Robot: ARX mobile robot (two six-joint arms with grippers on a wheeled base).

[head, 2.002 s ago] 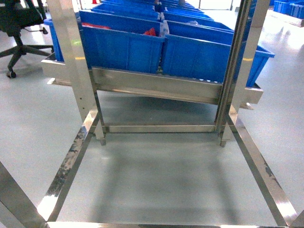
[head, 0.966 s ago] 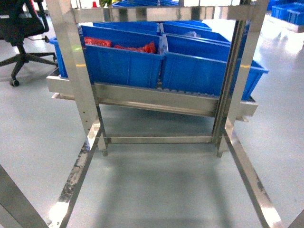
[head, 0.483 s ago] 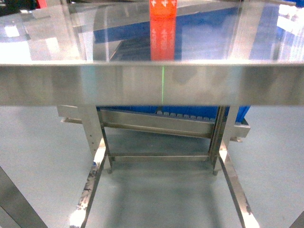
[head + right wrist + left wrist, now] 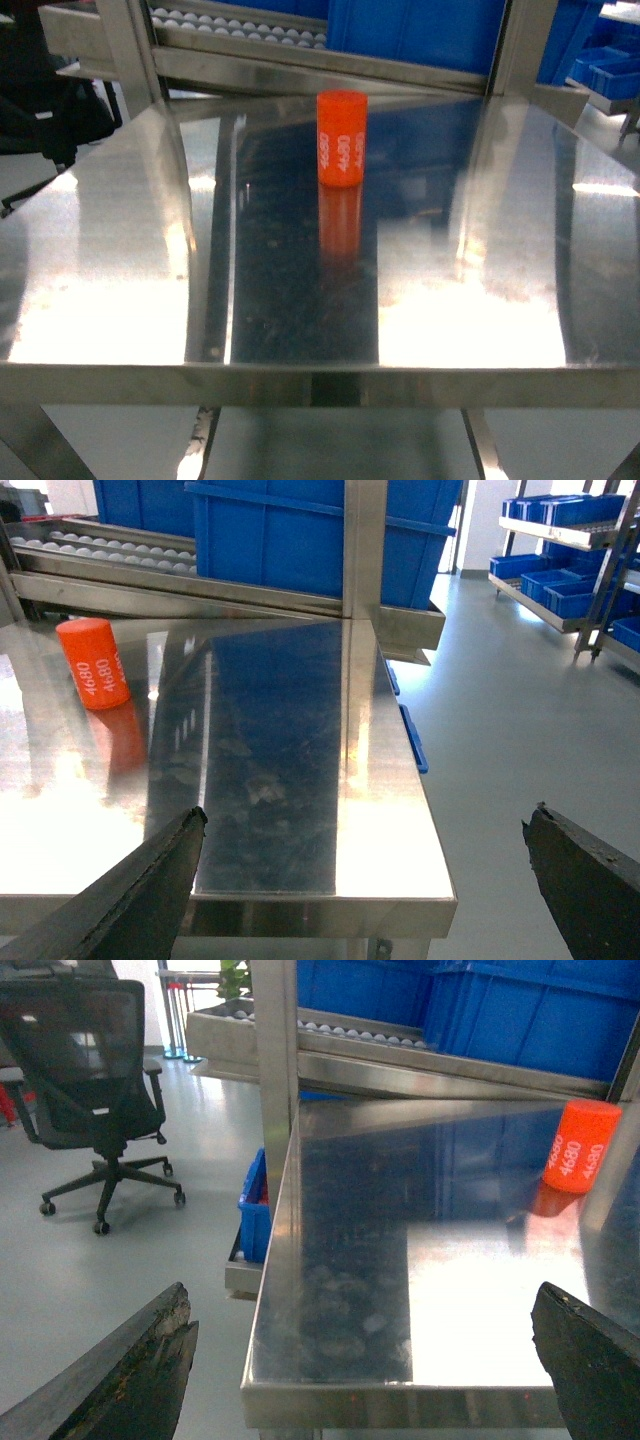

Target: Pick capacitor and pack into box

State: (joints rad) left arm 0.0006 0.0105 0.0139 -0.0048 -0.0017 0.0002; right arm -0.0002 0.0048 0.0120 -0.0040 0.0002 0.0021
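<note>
While both arms hang off the near edge of the steel tabletop (image 4: 120, 290), the capacitor (image 4: 342, 138) stands upright toward the far middle of that surface, an orange cylinder with white "4680" printed down its side and its reflection stretching toward the camera. Nothing touches it. From the left wrist view, the left pincer (image 4: 370, 1355) is spread wide, its two dark fingertips (image 4: 130, 1365) showing at the bottom corners, with the tabletop's near left corner between them and the capacitor well ahead to the right. From the right wrist view, the right pincer (image 4: 365, 880) is likewise spread, holding nothing, with the tabletop's near right corner between its fingertips and the capacitor far off to the left. Behind the tabletop runs a roller rack (image 4: 240, 25) carrying blue bins (image 4: 300, 530). A black office chair (image 4: 90, 1080) stands on the grey floor to the left.
</note>
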